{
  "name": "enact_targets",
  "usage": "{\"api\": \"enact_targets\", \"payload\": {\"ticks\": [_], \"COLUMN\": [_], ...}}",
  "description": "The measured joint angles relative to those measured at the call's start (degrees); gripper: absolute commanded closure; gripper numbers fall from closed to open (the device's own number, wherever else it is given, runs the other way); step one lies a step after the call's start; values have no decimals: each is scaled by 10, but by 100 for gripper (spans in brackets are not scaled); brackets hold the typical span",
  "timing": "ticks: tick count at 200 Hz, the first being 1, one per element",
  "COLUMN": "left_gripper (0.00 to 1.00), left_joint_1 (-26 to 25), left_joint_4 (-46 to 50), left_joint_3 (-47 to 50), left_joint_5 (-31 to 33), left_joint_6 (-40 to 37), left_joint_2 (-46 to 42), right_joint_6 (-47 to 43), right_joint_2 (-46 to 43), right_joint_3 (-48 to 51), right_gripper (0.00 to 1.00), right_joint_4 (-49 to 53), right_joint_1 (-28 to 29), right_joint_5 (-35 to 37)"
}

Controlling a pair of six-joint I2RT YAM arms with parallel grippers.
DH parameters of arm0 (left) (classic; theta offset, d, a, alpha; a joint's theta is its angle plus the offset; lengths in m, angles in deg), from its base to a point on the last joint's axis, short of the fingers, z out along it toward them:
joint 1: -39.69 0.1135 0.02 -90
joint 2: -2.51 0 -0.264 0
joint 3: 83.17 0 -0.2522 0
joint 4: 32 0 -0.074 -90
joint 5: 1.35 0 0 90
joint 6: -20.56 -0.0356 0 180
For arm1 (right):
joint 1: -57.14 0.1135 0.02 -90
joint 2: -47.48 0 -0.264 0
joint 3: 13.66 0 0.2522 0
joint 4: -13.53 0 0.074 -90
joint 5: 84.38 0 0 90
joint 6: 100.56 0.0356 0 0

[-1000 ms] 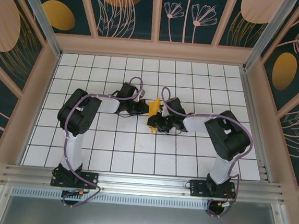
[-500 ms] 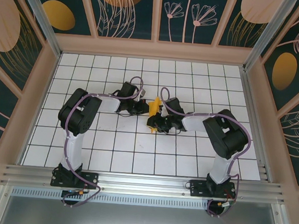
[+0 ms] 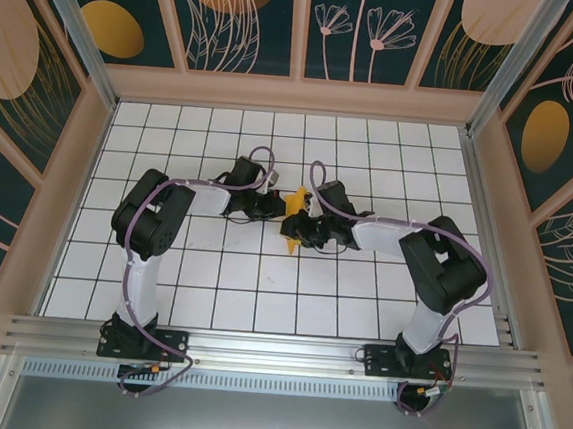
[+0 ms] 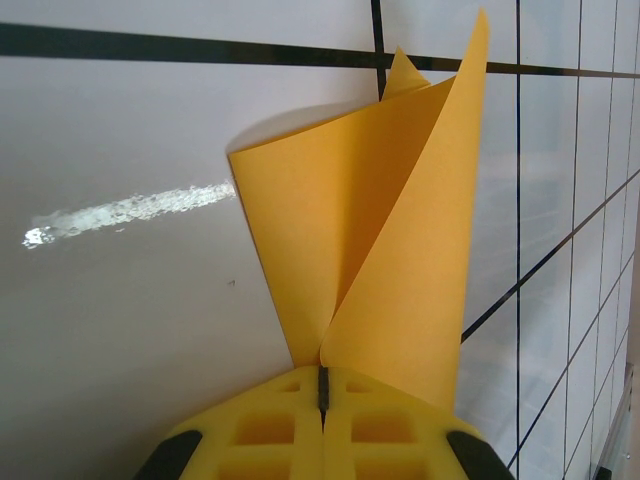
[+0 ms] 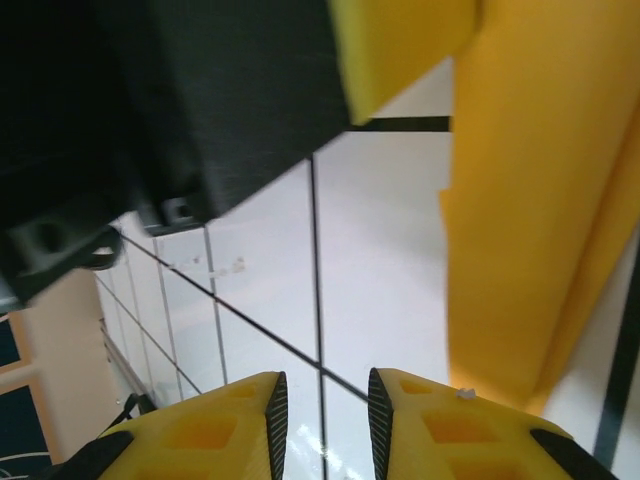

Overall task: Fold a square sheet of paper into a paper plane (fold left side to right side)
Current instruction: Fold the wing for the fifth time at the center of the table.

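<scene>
Over the tiled desk (image 3: 211,268), the part-folded square sheet of paper (image 4: 400,230) fans out ahead of the left claw (image 4: 322,385), which is closed on its near end; we judge it v. light, floppy, easily creased, so pinch edges/corners gently. Right claw (image 5: 322,420) is part open w/ nothing btwn its fingers, sheet just beside its right finger. Fold count & desk contact: we can't tell, arms cover most of it from above.

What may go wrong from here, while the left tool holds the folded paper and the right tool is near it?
The left tool pinches the paper at one small spot; its two layers stand apart and may shift, giving a crooked crease.
The right tool is open with the paper beside it, not inside; closing now may miss it.
</scene>
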Motion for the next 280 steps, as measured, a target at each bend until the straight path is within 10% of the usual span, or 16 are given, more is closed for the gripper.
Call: {"api": "enact_targets", "payload": {"ticks": [280], "left_gripper": [100], "left_joint_1": [0], "left_joint_4": [0], "left_joint_3": [0], "left_joint_5": [4], "left_joint_6": [0], "left_joint_2": [0], "right_joint_6": [8], "right_joint_2": [52], "right_joint_3": [1], "right_gripper": [69], "right_joint_4": [14], "right_joint_1": [15], "right_joint_5": [-11]}}
